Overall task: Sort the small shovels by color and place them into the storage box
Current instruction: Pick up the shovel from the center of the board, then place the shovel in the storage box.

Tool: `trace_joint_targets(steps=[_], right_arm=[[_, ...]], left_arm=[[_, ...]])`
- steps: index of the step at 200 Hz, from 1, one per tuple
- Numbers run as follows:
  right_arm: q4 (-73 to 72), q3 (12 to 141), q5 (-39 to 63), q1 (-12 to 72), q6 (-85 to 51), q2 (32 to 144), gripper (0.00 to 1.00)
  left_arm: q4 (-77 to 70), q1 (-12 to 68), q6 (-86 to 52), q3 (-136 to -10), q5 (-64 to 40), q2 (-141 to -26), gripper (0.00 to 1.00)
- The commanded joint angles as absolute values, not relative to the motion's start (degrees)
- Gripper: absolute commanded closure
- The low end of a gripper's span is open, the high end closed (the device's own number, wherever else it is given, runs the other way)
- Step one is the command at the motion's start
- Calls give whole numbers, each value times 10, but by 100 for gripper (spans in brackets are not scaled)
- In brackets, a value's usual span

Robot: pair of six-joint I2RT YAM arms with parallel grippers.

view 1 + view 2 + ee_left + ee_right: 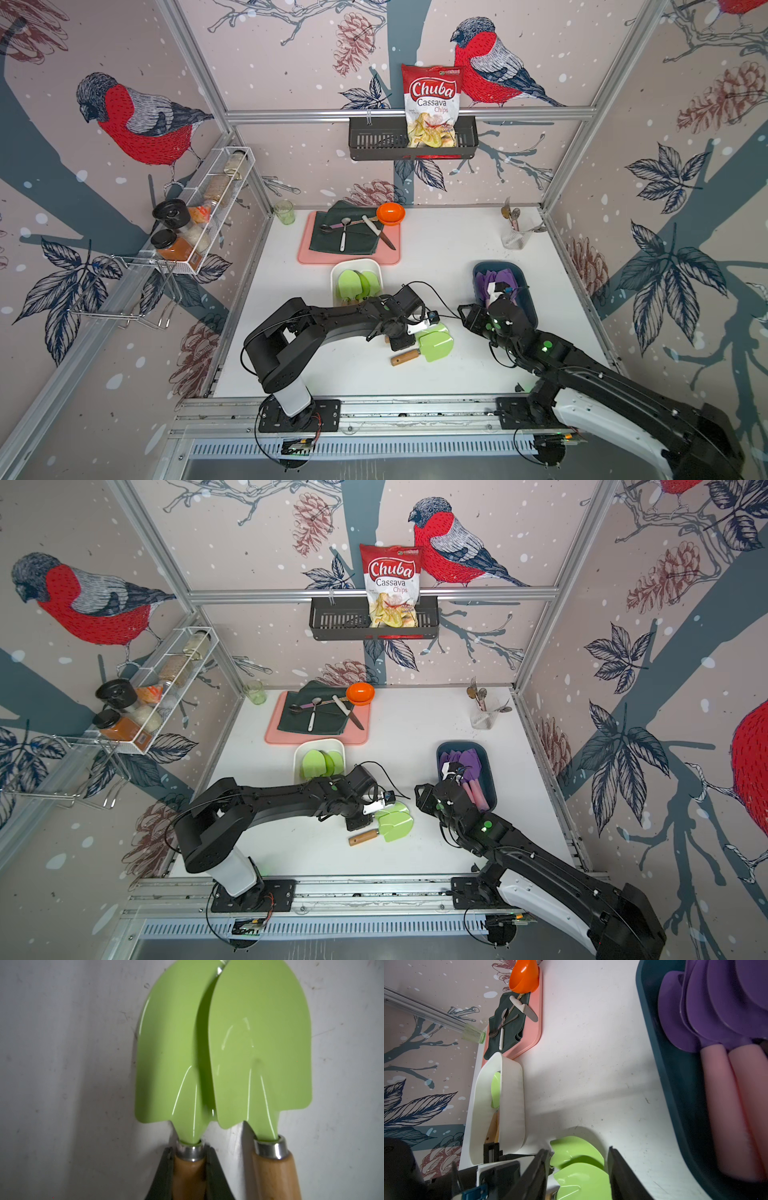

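**Sorting shovels, state of progress**

- White box (355, 262), left of centre: holds several green shovels (357, 284), blades toward the far side, wooden handles toward the near side. The exact count cannot be told, as the left arm covers the near end.
- Blue box (498, 264), right side: holds the purple shovels (716, 1012), stacked with blades overlapping and pink handles pointing near. No purple shovel shows anywhere outside it.
- Table (436, 257), near centre, between the two boxes: two green shovels side by side, blades overlapping.
  - Far green shovel (172, 1053): its blade sits partly under its neighbour's. The left gripper (189, 1153) is clenched on its wooden handle just behind the metal collar, a finger pressed to each side. The shovel looks to be lying on the table, not yet lifted.
  - Near green shovel (259, 1043): lies loose with its handle free, and its blade rests over the edge of the gripped one.
- Right gripper (579, 1150): hangs over the table just left of the blue box with its jaws apart and nothing between them.

**Judgement:** purple appears finished; green is nearly so. Two transfers to the white box are left — the gripped shovel first, then the loose one. Lifting the lower blade may drag or tip the one lying on it.
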State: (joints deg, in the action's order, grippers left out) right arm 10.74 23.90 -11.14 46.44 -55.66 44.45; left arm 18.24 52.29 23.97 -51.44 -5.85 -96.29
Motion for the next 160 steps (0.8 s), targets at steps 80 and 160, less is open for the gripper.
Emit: trace_joint_targets(steps=[80, 160], right_arm=[[140, 241, -148, 459, -576, 403, 49], [101, 257, -134, 461, -578, 462, 50]], left_arm=[[137, 467, 38, -569, 6, -893, 100], [109, 277, -268, -449, -41, -749, 100]])
